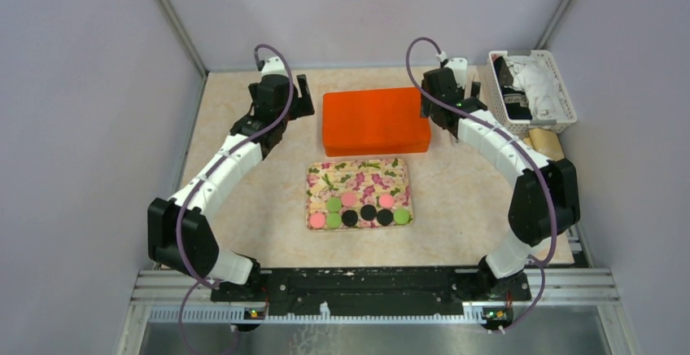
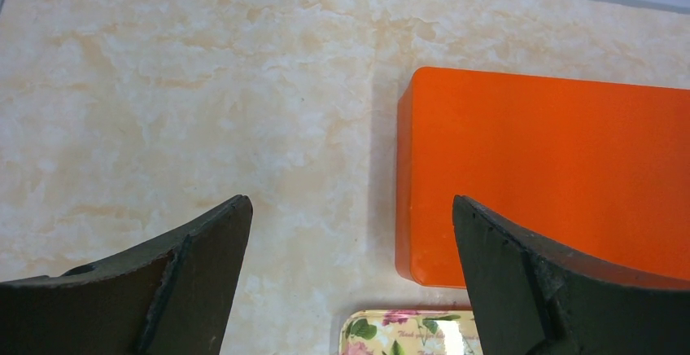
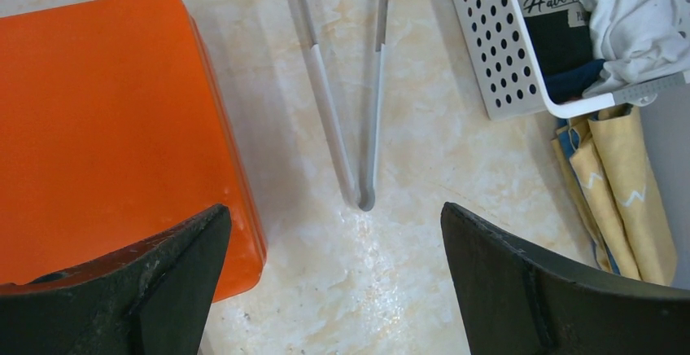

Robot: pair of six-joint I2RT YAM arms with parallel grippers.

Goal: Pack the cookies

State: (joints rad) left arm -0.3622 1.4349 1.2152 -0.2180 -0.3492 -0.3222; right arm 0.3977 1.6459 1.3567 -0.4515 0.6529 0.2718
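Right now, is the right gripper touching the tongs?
Apart. Right wrist view: the tongs lie between the fingers of the open right gripper, with bare table showing on both sides.

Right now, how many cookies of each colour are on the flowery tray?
Green cookies: 3
Pink cookies: 3
Black cookies: 3
Total: 9

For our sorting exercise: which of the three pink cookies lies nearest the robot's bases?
The pink cookie at the tray's near left corner, beside a green one; the other two pinks sit in the row behind.
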